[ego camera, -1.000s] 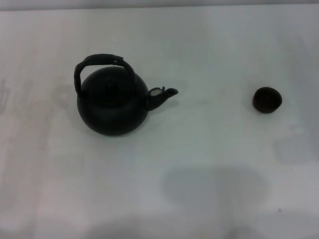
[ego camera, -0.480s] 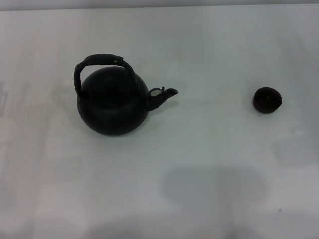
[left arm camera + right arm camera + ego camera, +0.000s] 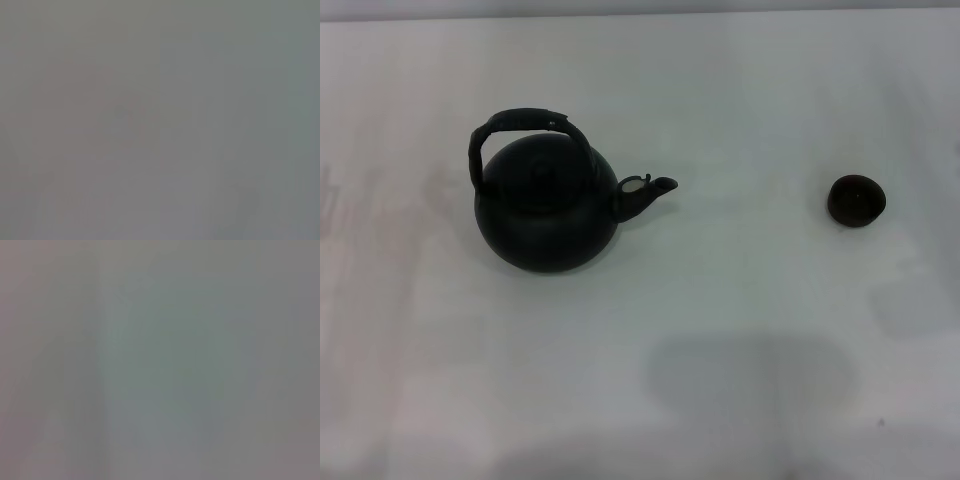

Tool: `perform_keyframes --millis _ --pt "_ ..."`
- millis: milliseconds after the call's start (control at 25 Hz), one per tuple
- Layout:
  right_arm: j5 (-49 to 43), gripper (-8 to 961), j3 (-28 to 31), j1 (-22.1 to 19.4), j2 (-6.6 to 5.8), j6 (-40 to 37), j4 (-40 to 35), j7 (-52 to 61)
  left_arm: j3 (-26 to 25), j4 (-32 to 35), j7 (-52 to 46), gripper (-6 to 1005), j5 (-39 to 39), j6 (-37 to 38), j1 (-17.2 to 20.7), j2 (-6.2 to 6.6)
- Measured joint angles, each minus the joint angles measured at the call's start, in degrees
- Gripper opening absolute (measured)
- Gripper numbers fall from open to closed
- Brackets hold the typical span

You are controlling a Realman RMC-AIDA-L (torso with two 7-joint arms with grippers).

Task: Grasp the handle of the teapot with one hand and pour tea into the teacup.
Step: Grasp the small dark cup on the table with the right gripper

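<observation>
Neither claw shows in any view, so I cannot tell if they are open or closed. The teapot [image 3: 546, 210] sits at the left middle of the head view, round, black and dull, and it looks heavy and hard, so the best place to hold is the top of its thick arched handle [image 3: 525, 122]. Its short spout [image 3: 647, 192] points right toward the tiny black teacup [image 3: 856, 200], well apart on the white table [image 3: 740, 330].

Right wrist view: plain pale grey surface [image 3: 160, 360] fills frame; faint vertical shading; nothing else distinguishable.
</observation>
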Motion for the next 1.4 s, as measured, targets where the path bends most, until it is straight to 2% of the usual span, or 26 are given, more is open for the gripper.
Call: perform_keyframes --millis 160,320,400,560,760,880,1080,1280,1400 --pt "-5.02 829 -0.32 -0.79 -1.54 0.29 3.41 5.4 0.01 0.0 0.0 762 0.0 0.0 0.03 0.0" --pt "-11.97 829 -0.62 -1.23 -3.57 0.59 9.23 13.77 0.01 0.0 0.0 762 0.0 0.0 0.05 0.05" --pt "-15.63 829 -0.64 -1.22 -4.2 0.94 12.37 16.94 0.0 0.0 0.0 762 0.0 0.0 -0.04 0.07" --pt "-24.24 830 -0.65 -0.22 -5.22 1.91 18.26 24.64 0.0 0.0 0.0 762 0.0 -0.02 -0.26 0.09" --pt "-33.78 830 -0.34 1.83 -5.6 4.76 25.7 33.6 0.01 0.12 0.0 762 0.0 -0.04 -0.39 0.09" --pt "-38.62 831 -0.36 2.47 -5.57 6.19 30.84 38.54 0.0 0.17 0.0 762 0.0 -0.03 -0.38 0.09" --pt "-47.67 831 -0.63 4.24 -4.35 8.08 38.09 45.41 0.0 0.12 0.0 761 0.0 0.0 -0.41 0.09" --pt "-57.44 833 -0.68 6.71 -2.03 8.09 41.97 47.94 0.0 0.09 0.0 761 0.0 0.0 -0.47 0.09" --pt "-64.2 833 -0.71 7.94 -0.22 6.56 44.68 48.71 0.01 0.09 0.0 761 0.01 0.0 -0.47 0.09"
